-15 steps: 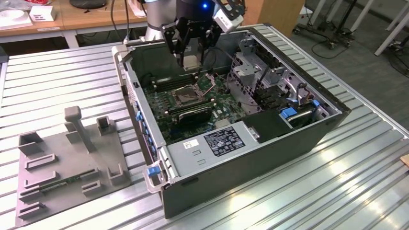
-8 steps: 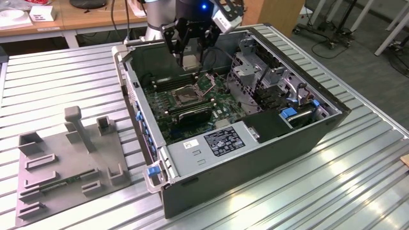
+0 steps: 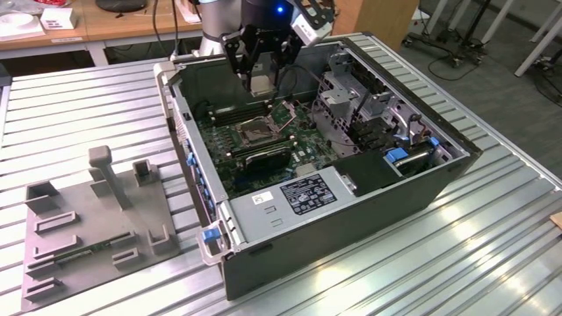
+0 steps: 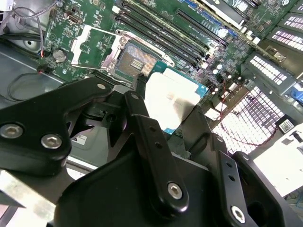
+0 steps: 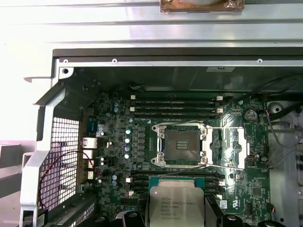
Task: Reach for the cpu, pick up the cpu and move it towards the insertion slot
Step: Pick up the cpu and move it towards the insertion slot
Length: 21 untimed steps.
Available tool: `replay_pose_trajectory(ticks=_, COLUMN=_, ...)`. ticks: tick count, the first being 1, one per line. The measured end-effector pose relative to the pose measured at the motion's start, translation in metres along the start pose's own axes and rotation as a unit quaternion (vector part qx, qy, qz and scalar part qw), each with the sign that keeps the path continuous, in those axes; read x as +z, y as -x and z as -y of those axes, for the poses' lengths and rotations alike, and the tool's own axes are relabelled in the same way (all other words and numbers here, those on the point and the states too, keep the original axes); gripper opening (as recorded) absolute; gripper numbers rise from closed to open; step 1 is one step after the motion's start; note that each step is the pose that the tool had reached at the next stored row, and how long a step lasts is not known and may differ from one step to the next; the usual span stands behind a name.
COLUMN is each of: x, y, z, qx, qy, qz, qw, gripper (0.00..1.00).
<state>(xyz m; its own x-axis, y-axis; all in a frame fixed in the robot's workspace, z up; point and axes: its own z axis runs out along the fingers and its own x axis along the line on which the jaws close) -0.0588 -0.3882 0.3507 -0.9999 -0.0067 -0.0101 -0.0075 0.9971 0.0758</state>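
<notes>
at the exterior view's left, a grey fixture plate (image 3: pixel 97 227) lies on the ribbed metal table (image 3: pixel 79 99). further right stands the open computer case (image 3: pixel 351 197), its green motherboard (image 3: pixel 263 141) exposed. the gripper (image 3: pixel 260 82) hangs over the case's far end, its black fingers (image 4: pixel 151 142) pinching the cpu (image 4: pixel 173 99) by its edges, the silvery face showing in both wrist views (image 5: pixel 176 205). the chip seems to hang clear of the board, just beside the insertion slot (image 5: pixel 182 145), which lies open with its metal frame swung back, dark memory slots (image 5: pixel 175 109) on either side.
</notes>
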Motion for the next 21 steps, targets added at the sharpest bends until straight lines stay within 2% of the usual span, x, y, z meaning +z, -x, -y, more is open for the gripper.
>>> replay_pose_trajectory(ticks=4, x=0.0008, y=0.0001, z=-0.0009, qx=0.0, qy=0.0, qz=0.0, qw=1.0, gripper=0.54)
replay_pose_trajectory(ticks=10, x=0.0049, y=0.0007, z=-0.0054, qx=0.0, qy=0.0006, qz=0.0, qw=1.0, gripper=0.54)
replay_pose_trajectory(ticks=13, x=0.0086, y=0.0007, z=-0.0091, qx=0.0, qy=0.0036, qz=0.0, qw=0.99999, gripper=0.54)
replay_pose_trajectory(ticks=21, x=0.0163, y=0.0012, z=-0.0252, qx=0.0, qy=0.0124, qz=0.0001, qw=0.99992, gripper=0.54)
